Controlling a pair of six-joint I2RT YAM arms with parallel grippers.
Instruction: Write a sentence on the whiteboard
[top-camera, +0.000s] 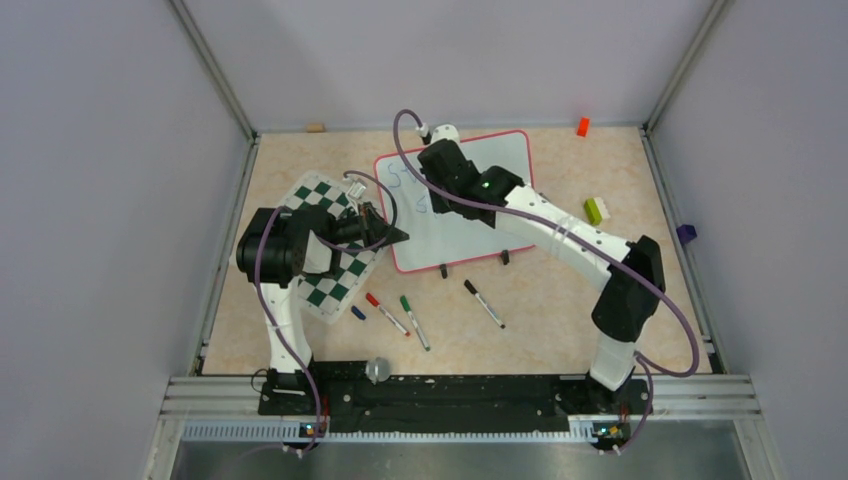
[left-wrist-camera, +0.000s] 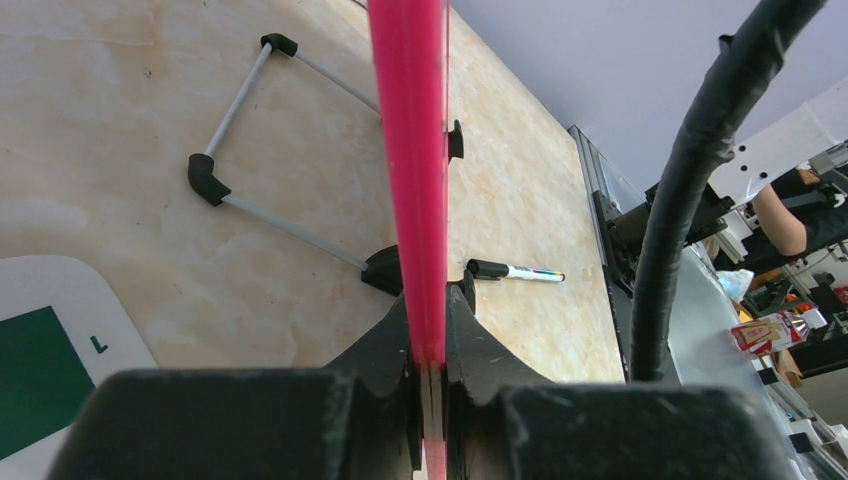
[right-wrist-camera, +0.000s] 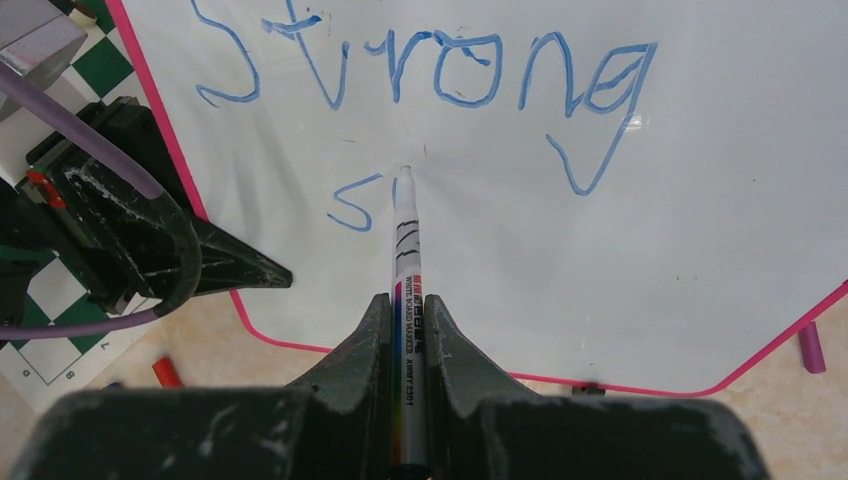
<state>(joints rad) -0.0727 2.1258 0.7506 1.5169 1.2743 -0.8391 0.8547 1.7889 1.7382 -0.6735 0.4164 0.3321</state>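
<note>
we are seeing the right gripper clamping its two fingers tightly around a marker, which is pointing away from the wrist at the whiteboard. the marker tip is sitting just right of a small blue "s" on the second line; we cannot tell whether it is touching the surface. the left gripper is pinching the board's red-pink frame at its left edge, its jaws narrow with the frame between them. it is also showing as a black wedge at the left of the right wrist view.

the whiteboard is sitting in the far middle of the table, its left side just beside the chess mat. it is looking glossy white, with rounded corners and a thin pink rim. the sentence is reading "strong" in blue on the top line, with a loose v-shaped stroke under the "g" and only the "s" and the start of a next stroke below.

from above, the right arm is covering much of the writing. in the right wrist view the tops of the first two letters are being cut off. in the left wrist view the board is showing only edge-on, with a wire stand and a loose pen lying on the table beside it.
</note>
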